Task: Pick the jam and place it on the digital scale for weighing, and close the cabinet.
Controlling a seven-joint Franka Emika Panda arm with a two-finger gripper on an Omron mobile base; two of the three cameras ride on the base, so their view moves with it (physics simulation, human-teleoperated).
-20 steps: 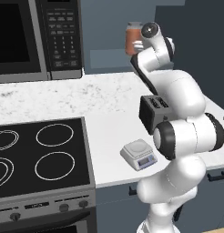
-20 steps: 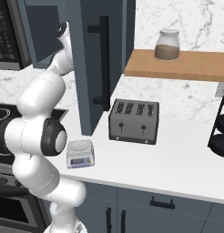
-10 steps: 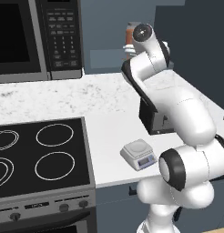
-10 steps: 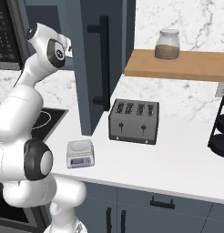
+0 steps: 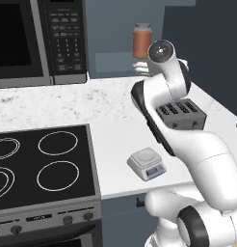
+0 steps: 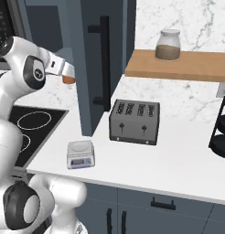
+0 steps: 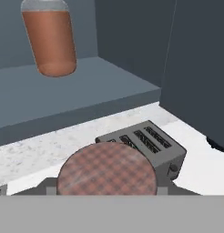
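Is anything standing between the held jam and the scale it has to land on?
Nothing visible. The gripper holds the jam in the air beside the open cabinet door. The digital scale lies below with its plate bare, and the toaster stands off to the side.

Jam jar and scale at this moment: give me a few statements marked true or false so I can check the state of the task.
1. The jam is sitting on the digital scale. False: it is up at the gripper, above the counter, and the scale's round plate is bare.
2. The cabinet door is open. True: the door stands swung out, with its dark bar handle facing the right base view.
3. A taller jar stands on the cabinet shelf. True.
4. The toaster stands on the stove. False: it stands on the white counter, right of the scale in the right base view.
5. The wooden shelf holds a glass jar. True.
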